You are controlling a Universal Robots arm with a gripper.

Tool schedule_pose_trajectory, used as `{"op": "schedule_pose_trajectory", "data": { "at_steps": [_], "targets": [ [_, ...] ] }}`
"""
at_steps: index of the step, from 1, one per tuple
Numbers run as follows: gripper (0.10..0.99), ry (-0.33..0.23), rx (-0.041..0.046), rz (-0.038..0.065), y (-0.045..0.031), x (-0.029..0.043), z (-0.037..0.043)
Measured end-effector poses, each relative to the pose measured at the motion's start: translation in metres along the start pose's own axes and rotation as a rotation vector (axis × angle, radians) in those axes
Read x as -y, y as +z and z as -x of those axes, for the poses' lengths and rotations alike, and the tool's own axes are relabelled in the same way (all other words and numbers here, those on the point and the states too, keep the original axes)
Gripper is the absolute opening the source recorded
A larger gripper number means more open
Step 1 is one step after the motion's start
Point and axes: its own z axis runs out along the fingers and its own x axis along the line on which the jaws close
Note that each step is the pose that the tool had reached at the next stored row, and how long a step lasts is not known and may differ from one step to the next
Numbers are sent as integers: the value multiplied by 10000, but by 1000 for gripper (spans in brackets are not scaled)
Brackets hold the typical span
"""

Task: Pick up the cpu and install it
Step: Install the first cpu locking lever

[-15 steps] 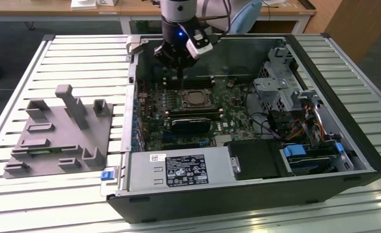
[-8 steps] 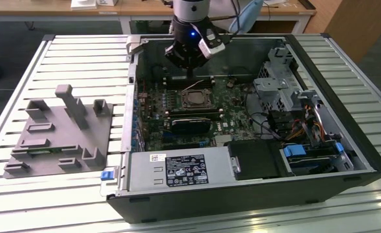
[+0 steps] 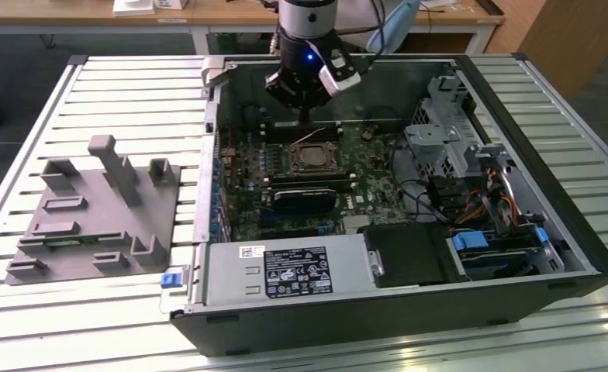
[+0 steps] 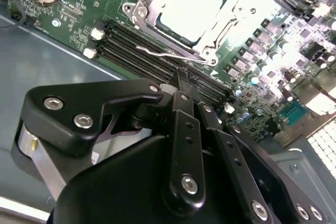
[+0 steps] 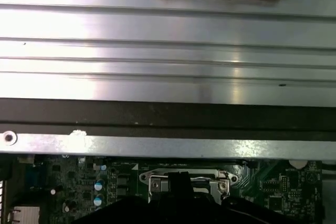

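The cpu point(image 3: 309, 160) lies flat inside the dark metal-framed socket point(image 3: 309, 147) on the green motherboard, its silvery top point(image 4: 191, 6) showing through the frame. My gripper point(image 3: 304, 122) hangs inside the open computer case, just behind the socket and over the black memory slots point(image 4: 142, 51). Its black fingers meet at their tips point(image 4: 181, 77) with nothing between them. The tips hover close to the socket's wire lever point(image 4: 163, 53). In the first wrist view the gripper point(image 5: 178, 182) stands dark in front of the socket point(image 5: 220, 179).
A grey plastic tray point(image 3: 97, 217) with upright posts rests on the slatted table at the exterior view's left. Around the socket the case holds a power supply point(image 3: 283, 271), a drive cage point(image 3: 439, 139) and cables point(image 3: 470, 201). The case wall point(image 5: 168, 145) borders the board.
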Motion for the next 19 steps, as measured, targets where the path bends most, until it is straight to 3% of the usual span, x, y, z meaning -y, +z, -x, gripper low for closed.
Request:
{"op": "schedule_pose_trajectory", "data": {
  "at_steps": [8, 19],
  "targets": [
    [106, 1, -2, 0, 142, 12, 21],
    [106, -1, -5, -4, 230, 5, 74]
  ]
}}
